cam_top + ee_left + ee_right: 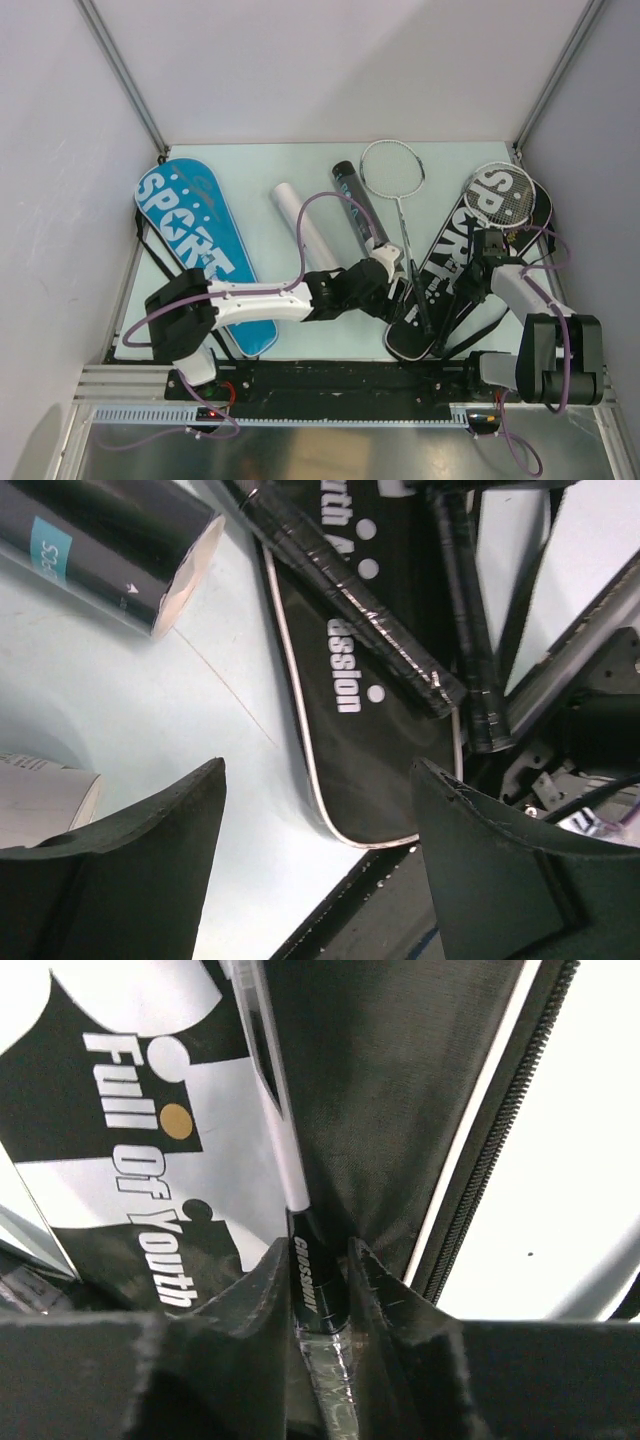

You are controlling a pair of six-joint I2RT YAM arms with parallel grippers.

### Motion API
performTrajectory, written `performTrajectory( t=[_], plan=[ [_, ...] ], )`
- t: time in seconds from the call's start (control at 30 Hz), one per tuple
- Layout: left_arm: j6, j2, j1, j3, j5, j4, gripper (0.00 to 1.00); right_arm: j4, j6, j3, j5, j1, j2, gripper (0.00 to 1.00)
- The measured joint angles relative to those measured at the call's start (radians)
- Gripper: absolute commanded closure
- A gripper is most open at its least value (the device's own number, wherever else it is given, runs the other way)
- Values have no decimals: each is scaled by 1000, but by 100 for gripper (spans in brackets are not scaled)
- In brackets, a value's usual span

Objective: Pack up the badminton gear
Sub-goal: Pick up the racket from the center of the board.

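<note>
A black "SPORT" cover lies at the right with a silver racket's head on its far end. My right gripper is shut on that racket's black cone, just above the wrapped handle; in the top view this gripper is over the cover. A second silver racket lies to the left, its handle across the cover's near end. My left gripper stands open above that near corner, holding nothing. A blue "SPORT" cover lies at the left.
A white tube and a black tube lie between the covers; the black tube's open end is close to my left gripper. The black rail marks the table's near edge. White walls close in the sides and back.
</note>
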Motion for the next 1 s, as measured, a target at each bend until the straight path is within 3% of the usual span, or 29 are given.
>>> performTrajectory(
  t=[0.07, 0.13, 0.57, 0.77, 1.0],
  plan=[
    [0, -23, 0, 0, 12, 0, 23, -5, -7, 1, 16, 6, 0, 97],
    [-1, -39, 4, 4, 38, -1, 23, -5, -8, 0, 19, 17, -15, 99],
    [9, 71, 13, 171, 259, 14, 21, -72, 43, -5, 27, 107, -342, 100],
    [-4, 171, 13, 225, 355, 18, 21, -57, 77, -6, 29, 161, -381, 100],
    [-59, 195, 23, 225, 434, 43, 30, 1, 119, -13, -1, 178, -389, 100]
  ],
)
